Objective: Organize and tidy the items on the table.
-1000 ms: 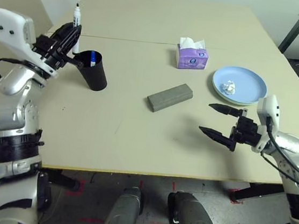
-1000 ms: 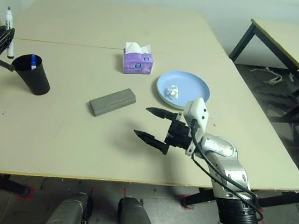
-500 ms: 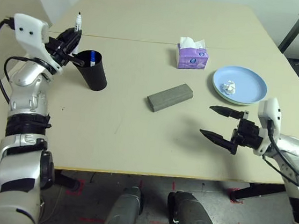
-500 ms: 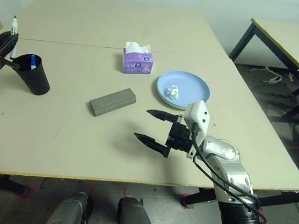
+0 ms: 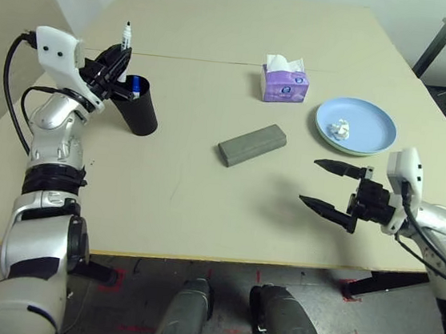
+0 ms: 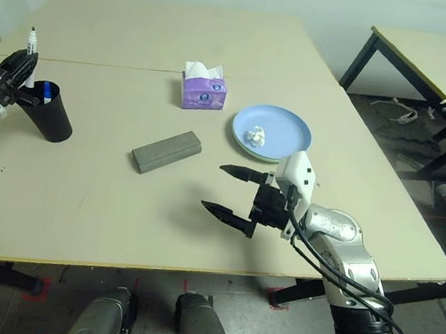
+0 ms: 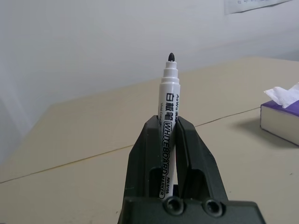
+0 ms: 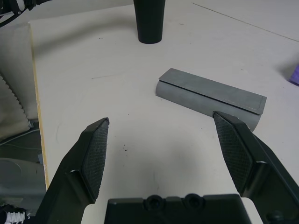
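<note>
Two grippers over a beige table (image 5: pixel 202 205), one busy, one idle. Left gripper (image 5: pixel 116 56) clamped on a white marker (image 7: pixel 167 126), fingers (image 7: pixel 140 158) pressed against the barrel from both sides, black tip pointing up and uncapped end clear above the fingertips. Printed word WHITEBOARD readable along the barrel in the left wrist view. Held just above and beside the rim of a black cup (image 5: pixel 139 107), at roughly nine o'clock of the table as seen from the head camera. Blue-capped marker (image 5: pixel 136 86) already standing inside the cup, cap poking up past the rim.

Right gripper (image 5: pixel 334 192) spread wide, holding nothing, hovering above bare tabletop at about four o'clock, fingers (image 8: pixel 93 154) well apart and pointing toward the centre. Grey glasses case (image 5: pixel 251 144) lying flat near the middle of the table, closed, angled with one end toward one o'clock, well apart from both grippers; seen just beyond the open fingertips in the right wrist view.

Purple tissue box (image 5: pixel 284 84) at twelve o'clock, white tissue sticking out of its top, close to the seam (image 5: pixel 187 58) across the table. Blue plate (image 5: pixel 356 127) at two o'clock, near the right edge, with a white paper wad (image 5: pixel 339 130) resting on it, left of its centre. Second table (image 6: pixel 429 57) off at the far right, dark legs visible, apart from the main one.
</note>
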